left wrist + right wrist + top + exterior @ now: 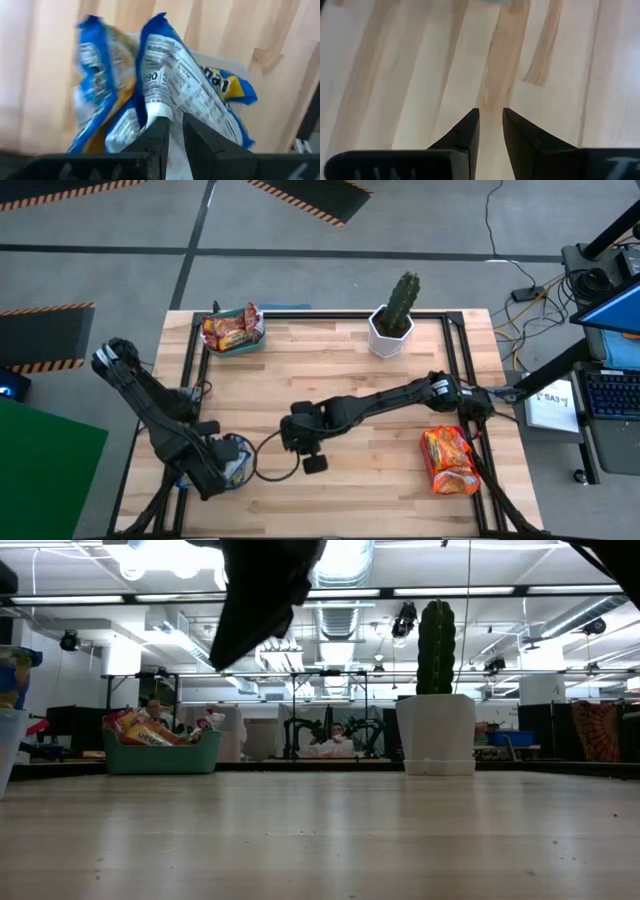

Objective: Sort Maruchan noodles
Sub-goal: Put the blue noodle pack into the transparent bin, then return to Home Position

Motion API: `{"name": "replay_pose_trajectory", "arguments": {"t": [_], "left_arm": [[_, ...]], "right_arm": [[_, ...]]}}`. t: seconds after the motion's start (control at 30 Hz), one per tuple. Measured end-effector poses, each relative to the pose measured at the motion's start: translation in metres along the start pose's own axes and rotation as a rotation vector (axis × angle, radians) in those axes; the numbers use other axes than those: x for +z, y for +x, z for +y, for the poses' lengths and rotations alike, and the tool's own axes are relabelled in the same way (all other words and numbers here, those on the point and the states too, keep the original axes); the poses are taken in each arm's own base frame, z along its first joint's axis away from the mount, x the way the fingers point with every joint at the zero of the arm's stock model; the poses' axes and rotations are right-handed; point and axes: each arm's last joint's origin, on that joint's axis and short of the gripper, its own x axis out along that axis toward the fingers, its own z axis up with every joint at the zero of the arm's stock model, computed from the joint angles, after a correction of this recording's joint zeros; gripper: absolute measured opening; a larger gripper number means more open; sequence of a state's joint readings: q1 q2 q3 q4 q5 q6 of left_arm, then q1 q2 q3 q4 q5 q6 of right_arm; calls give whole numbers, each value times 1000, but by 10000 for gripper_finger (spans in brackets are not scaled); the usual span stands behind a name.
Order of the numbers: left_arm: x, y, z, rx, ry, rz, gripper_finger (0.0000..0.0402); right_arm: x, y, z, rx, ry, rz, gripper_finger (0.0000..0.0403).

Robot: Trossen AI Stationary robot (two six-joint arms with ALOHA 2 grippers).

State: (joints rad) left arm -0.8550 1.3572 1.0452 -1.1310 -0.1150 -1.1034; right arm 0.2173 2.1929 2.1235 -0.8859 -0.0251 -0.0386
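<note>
Two dark jointed arms, black cables, wedge-shaped black fingers (465, 132)

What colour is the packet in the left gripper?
Blue, with a white printed back, seen best in the left wrist view: packet, left gripper.

Pretty clearly a robotics lab in a big open industrial-style space. The ceiling (330, 580) has exposed ducts and strip lights, and the grey floor (120, 220) carries black-and-orange hazard stripes (310, 195). The butcher-block counter (330, 380) sits in a black metal frame with two dark arms mounted on it. Just off its right edge there's a keyboard (610, 395), and cables (510, 280) trail across the floor. More rigs and seated people (335, 735) show in the background.
</note>
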Motion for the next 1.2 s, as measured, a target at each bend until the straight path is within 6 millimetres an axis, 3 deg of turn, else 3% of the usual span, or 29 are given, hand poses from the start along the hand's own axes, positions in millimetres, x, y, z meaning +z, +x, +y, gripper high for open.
{"name": "replay_pose_trajectory", "arguments": {"t": [0.17, 0.27, 0.5, 0.7, 0.87, 1.03, 1.13, 1.2], "left_arm": [[-5, 33, -1, -54, 2, 3, 38], [-6, 34, 1, -48, -40, 15, 38], [7, -6, -5, -6, 57, -145, 38], [30, -44, -21, 60, 306, -540, 38], [44, -58, -30, 128, 474, -733, 38], [60, -53, -38, 165, 682, -878, 38], [69, -47, -31, 176, 784, -932, 38], [72, -47, -17, 171, 788, -963, 38]], "right_arm": [[-6, 7, 5, 7, 11, 32, 70], [-9, 10, 8, 10, 18, 43, 73], [-17, 11, 16, 9, 28, 70, 71], [-32, -9, 26, -92, 17, -23, 68], [-63, -43, 27, -130, 50, -191, 68], [-107, -67, 27, -153, -5, -445, 68], [-134, -75, 26, -171, -75, -615, 68], [-153, -83, 23, -197, -117, -695, 68]]}}
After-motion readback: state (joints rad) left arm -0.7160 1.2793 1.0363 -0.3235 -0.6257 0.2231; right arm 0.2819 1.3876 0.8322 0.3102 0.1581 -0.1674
